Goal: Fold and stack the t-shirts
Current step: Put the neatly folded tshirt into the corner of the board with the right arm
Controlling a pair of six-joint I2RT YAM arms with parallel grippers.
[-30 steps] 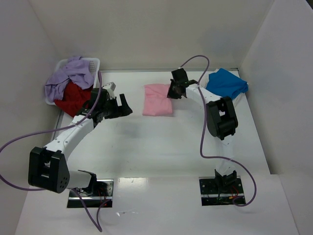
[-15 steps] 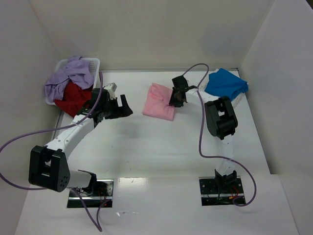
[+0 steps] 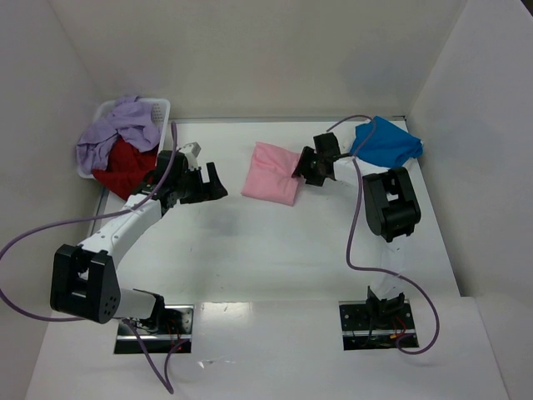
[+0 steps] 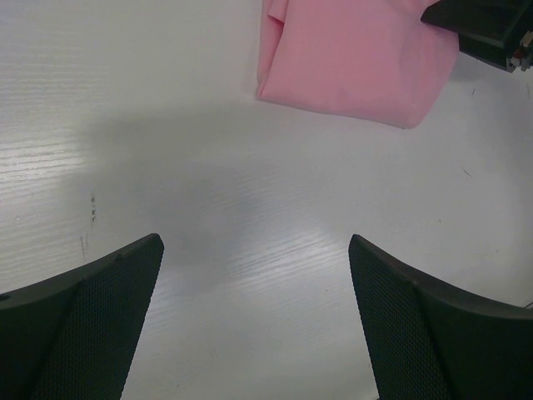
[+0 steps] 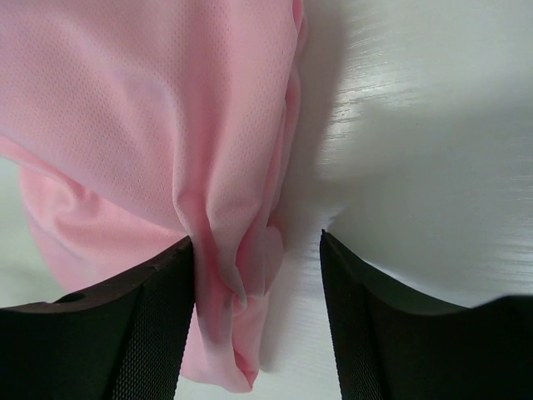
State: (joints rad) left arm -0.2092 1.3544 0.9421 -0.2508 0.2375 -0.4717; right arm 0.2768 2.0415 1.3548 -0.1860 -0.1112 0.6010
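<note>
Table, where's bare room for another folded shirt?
The biggest bare patch of table lies between the pink t-shirt and the arm bases. A narrower strip runs behind it, along the back wall. Crowded: the basket corner by the left gripper, and between the right gripper and the blue t-shirt.

A white plastic basket point(image 3: 161, 107) with small perforations sits at the far left corner of a white surface point(image 3: 275, 250). Plain white walls point(image 3: 250, 58) enclose the surface at the back and on both sides. Up close, the surface shows faint wood grain and a few tiny dark specks point(image 4: 92, 208).
</note>
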